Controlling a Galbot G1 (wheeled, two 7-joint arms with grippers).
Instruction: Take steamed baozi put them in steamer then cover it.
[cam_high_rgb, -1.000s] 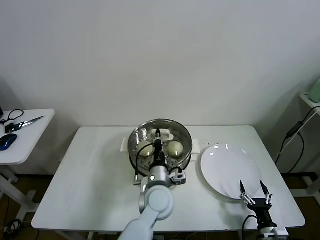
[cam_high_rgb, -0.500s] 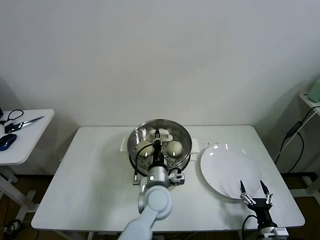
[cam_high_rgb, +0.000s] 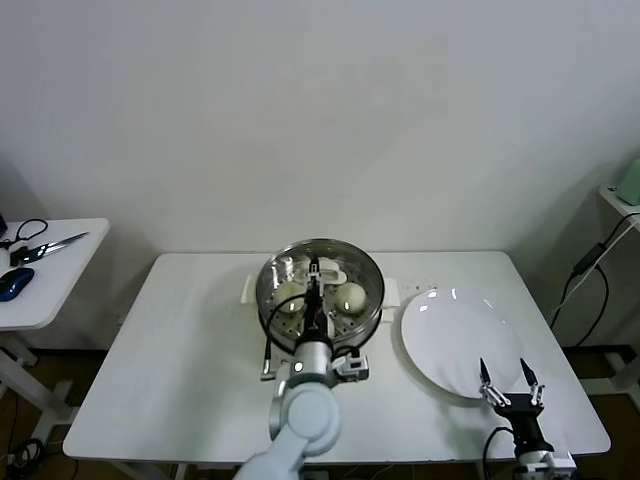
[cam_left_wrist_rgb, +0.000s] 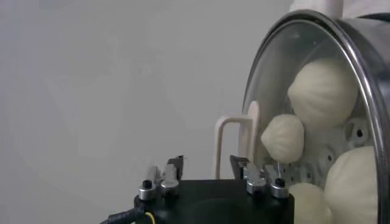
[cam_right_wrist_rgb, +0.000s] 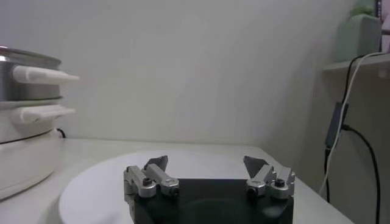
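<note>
The steamer (cam_high_rgb: 320, 300) stands mid-table with its glass lid (cam_left_wrist_rgb: 268, 73) resting on it. Through the glass I see several cream baozi (cam_left_wrist_rgb: 323, 91) inside; two show in the head view, one baozi (cam_high_rgb: 349, 296) to the right of another (cam_high_rgb: 289, 294). My left gripper (cam_high_rgb: 314, 278) hovers over the lid, open, its fingers either side of the white lid handle (cam_left_wrist_rgb: 234, 146) without touching it. From the wrist, the left gripper (cam_left_wrist_rgb: 207, 163) holds nothing. My right gripper (cam_high_rgb: 505, 385) waits open and empty over the near edge of the white plate (cam_high_rgb: 455, 335).
The white table (cam_high_rgb: 180, 350) carries the steamer and the bare plate (cam_right_wrist_rgb: 109, 182). A side table at far left holds scissors (cam_high_rgb: 45, 245) and a mouse (cam_high_rgb: 15, 282). A black cable (cam_high_rgb: 590, 265) hangs at the right. The steamer's handles (cam_right_wrist_rgb: 42, 76) show from the right wrist.
The left gripper has opened and let go of the lid handle, drawing back slightly toward me. The lid stays on the steamer. The right arm has not moved.
</note>
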